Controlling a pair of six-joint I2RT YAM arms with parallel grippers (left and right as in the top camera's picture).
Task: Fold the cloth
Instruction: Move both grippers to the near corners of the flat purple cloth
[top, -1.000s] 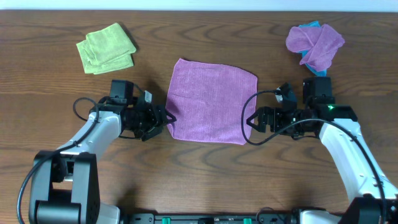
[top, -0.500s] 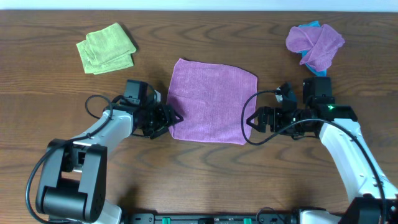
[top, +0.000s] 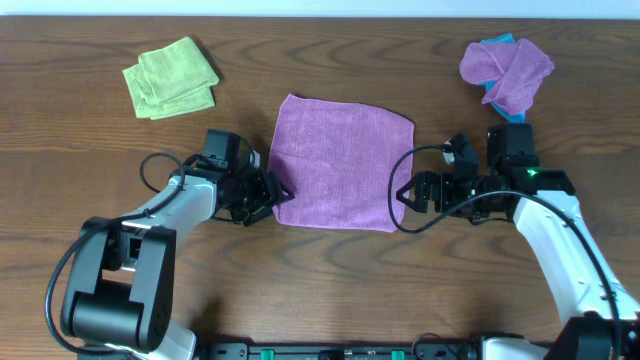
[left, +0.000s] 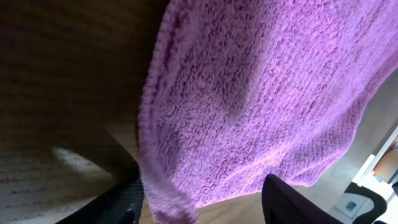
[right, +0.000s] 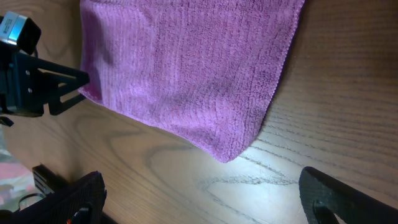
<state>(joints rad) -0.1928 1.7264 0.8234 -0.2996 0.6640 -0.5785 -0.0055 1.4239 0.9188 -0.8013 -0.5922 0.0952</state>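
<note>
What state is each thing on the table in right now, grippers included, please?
cloth, spread flat, unfolded.
left gripper, open, at the cloth's lower left corner.
right gripper, open wide, just short of the cloth's lower right corner.
lime-green cloth, folded, lying apart.
second purple cloth, crumpled, lying on the blue cloth.
blue cloth, mostly covered.

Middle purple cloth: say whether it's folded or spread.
Spread: the cloth lies flat as one open square, no edge doubled over.
</note>
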